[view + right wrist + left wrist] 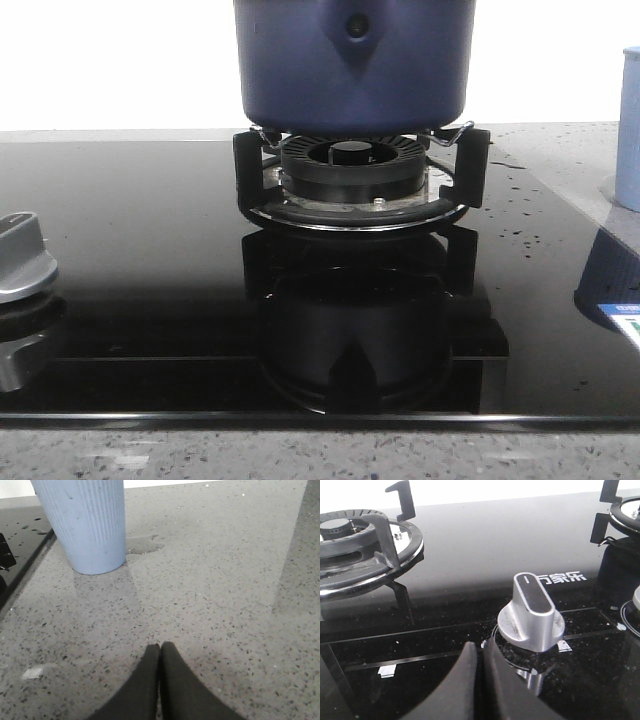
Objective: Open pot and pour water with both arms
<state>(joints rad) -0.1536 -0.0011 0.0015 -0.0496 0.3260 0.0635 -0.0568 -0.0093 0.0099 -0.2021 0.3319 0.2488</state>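
1. pot (352,65): dark navy blue, matte.
2. hob glass (130,250): glossy black, white droplet specks.
3. knob (532,611): silver, black top stripe.
4. ribbed container (85,522): pale blue.
5. surface (215,595): grey, dark speckles.
6. burner (352,165): black.

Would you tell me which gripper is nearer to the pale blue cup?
Right. The right gripper, shut, hovers over the stone counter near the cup. The left gripper, shut, is at a stove knob.

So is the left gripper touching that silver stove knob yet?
Apart. In the left wrist view, the left gripper, fingers closed together, sits short of the silver knob, with black glass cooktop visible between them.
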